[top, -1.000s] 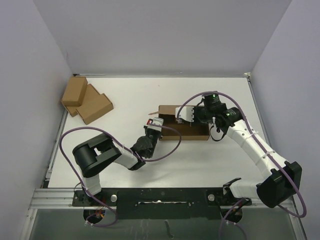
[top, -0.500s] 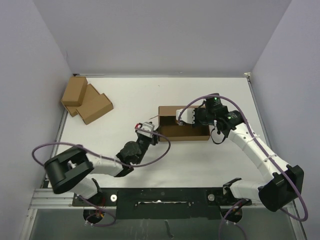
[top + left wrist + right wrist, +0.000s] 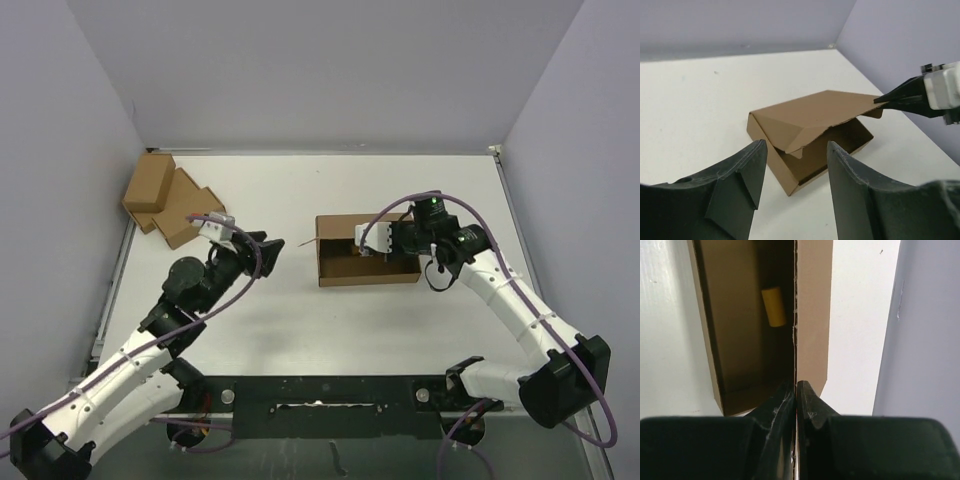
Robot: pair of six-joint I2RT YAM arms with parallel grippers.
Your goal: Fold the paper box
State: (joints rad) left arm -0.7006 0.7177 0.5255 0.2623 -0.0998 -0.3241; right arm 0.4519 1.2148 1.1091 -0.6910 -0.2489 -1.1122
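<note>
The paper box (image 3: 365,273) is a shallow brown cardboard mailer lying in the middle of the table, its lid (image 3: 810,112) half raised over the tray. My right gripper (image 3: 368,243) is shut on the lid's free edge; in the right wrist view the gripper (image 3: 796,385) pinches the thin cardboard edge-on. A small yellow cylinder (image 3: 774,306) lies inside the tray. My left gripper (image 3: 262,250) hangs open to the left of the box, apart from it. In the left wrist view that gripper (image 3: 796,146) holds nothing and looks at the box (image 3: 790,177) from a distance.
Three smaller brown cardboard boxes (image 3: 170,203) sit at the far left of the table, near the left wall. Grey walls close the table on the left, back and right. The right arm's fingers (image 3: 902,95) show in the left wrist view at the lid's corner.
My left arm has pulled back to the left, away from the box's left end, and its gripper has opened. The right gripper has closed fully on the lid and stays there.
</note>
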